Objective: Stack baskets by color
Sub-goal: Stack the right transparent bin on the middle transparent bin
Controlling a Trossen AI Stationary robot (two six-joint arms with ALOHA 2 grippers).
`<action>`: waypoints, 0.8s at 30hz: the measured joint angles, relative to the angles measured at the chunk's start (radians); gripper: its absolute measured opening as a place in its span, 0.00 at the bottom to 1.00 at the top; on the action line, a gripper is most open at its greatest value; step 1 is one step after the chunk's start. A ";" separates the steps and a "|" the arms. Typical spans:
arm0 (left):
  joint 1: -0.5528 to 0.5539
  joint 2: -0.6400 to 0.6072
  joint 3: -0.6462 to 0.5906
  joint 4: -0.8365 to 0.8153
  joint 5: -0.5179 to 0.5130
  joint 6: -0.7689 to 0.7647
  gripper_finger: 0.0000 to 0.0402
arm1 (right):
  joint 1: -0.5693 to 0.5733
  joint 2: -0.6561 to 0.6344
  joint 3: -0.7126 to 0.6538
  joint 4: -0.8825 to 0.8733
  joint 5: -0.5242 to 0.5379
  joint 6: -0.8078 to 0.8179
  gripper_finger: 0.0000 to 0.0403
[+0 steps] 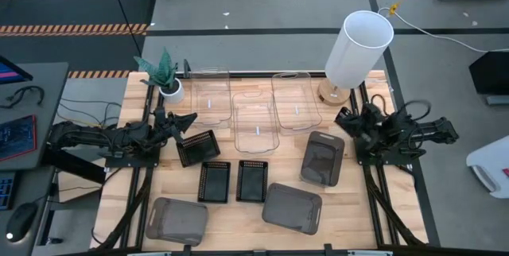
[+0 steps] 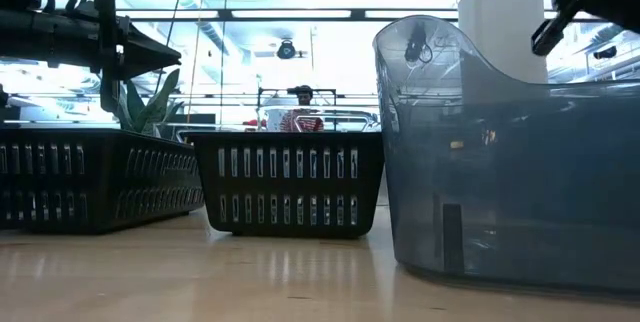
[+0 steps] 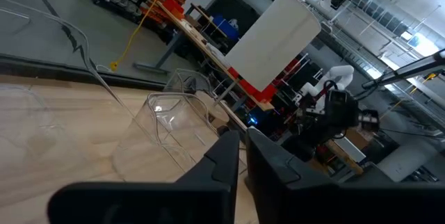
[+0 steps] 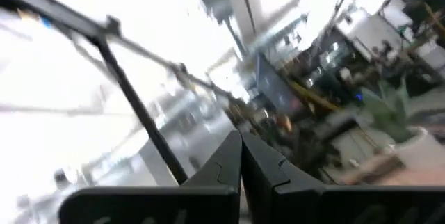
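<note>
Three clear baskets point(image 1: 256, 125) stand side by side at the table's far middle. In front of them sit three small black slatted baskets point(image 1: 213, 181), one of them skewed point(image 1: 197, 146). Three dark grey baskets point(image 1: 323, 158) rest on their bases toward the near and right side. My left gripper point(image 1: 191, 118) is shut at the left, level, just beyond the skewed black basket, and holds nothing. My right gripper point(image 1: 340, 118) is shut at the right, raised near the white cylinder's base, and also holds nothing. The left wrist view looks past my left gripper point(image 3: 242, 137) at a clear basket point(image 3: 163, 130).
A tall white cylinder point(image 1: 358, 49) stands at the far right and a small white plant pot point(image 1: 169, 87) at the far left. In the low view a grey basket point(image 2: 510, 162) fills the right foreground, with black baskets point(image 2: 288, 180) to its left. The table's near edge lies just past the grey baskets.
</note>
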 joint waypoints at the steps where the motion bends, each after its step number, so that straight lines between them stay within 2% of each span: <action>1: 0.000 0.000 0.000 0.000 0.000 0.000 0.09 | 0.000 0.000 0.000 0.018 0.035 0.001 0.03; 4: 0.000 0.000 0.000 0.000 0.000 0.000 0.09 | 0.000 0.000 0.000 0.040 0.144 0.014 0.03; 7: 0.000 0.000 0.000 0.000 0.000 0.000 0.08 | 0.000 0.000 0.000 0.040 0.183 0.072 0.03; 14: 0.000 0.000 0.000 0.000 0.000 0.000 0.08 | 0.000 0.000 0.000 -0.034 0.138 0.101 0.03; 19: 0.000 0.000 0.000 0.000 0.000 0.000 0.09 | -0.001 0.026 0.005 -0.054 0.099 0.178 0.02; 24: 0.000 0.000 0.000 0.000 0.000 0.000 0.07 | -0.001 0.104 0.098 -0.187 0.075 0.125 0.01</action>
